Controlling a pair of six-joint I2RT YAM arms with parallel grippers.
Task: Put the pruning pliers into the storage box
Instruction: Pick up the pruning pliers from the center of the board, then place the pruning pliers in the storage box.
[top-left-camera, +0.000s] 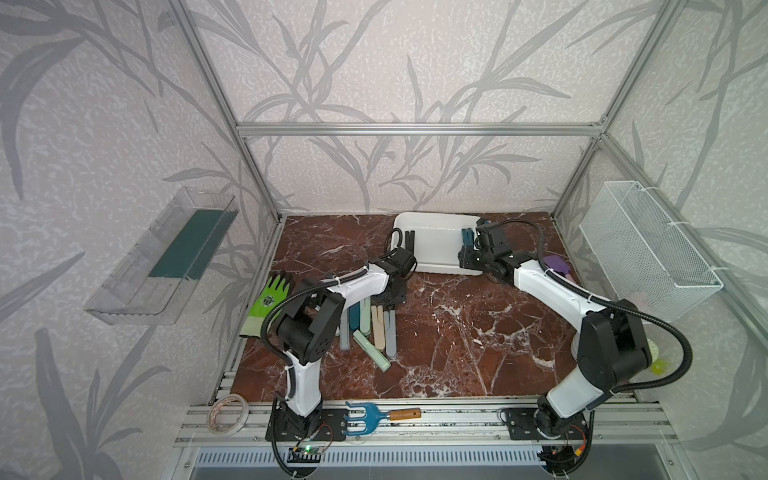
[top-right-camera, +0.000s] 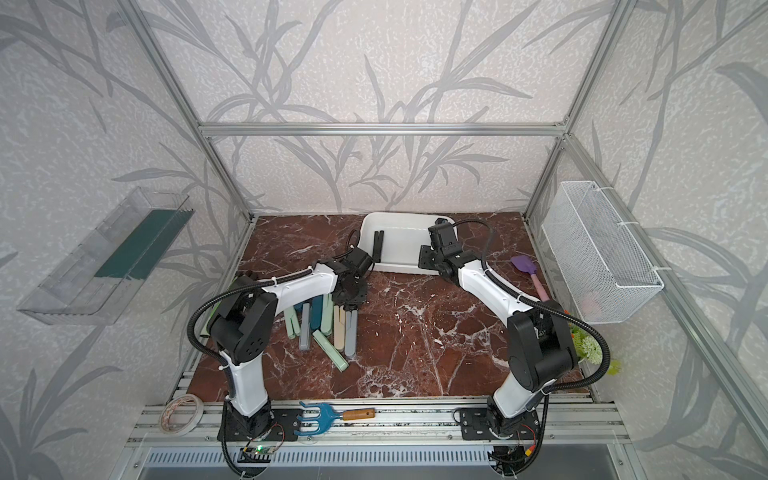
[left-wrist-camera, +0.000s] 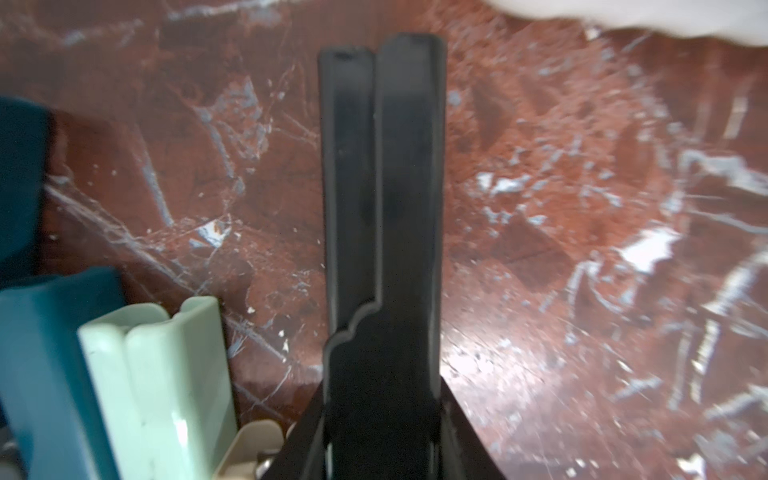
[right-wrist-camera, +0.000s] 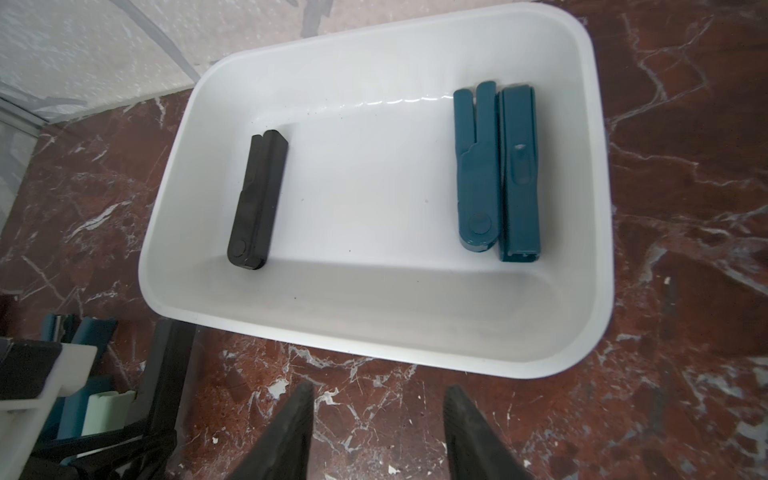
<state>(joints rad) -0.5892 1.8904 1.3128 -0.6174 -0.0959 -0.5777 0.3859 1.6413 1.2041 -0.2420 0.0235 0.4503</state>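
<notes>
black pliers (left-wrist-camera: 380, 208) in left gripper (left-wrist-camera: 380, 436) (clamped), storage box (top-left-camera: 436, 245) beyond

My left arm (top-left-camera: 357, 286) hides part of the pruning pliers (top-left-camera: 380, 328); the left wrist view blurs and crops the storage box (left-wrist-camera: 623, 10).

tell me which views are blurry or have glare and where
Left wrist view: the marble table is smeared with motion blur, while the held black pliers look fairly sharp. Right wrist view: crisp, with a thin glare streak on the inside wall of the storage box. Both top views: evenly lit, sharp throughout, no harsh glare.
</notes>
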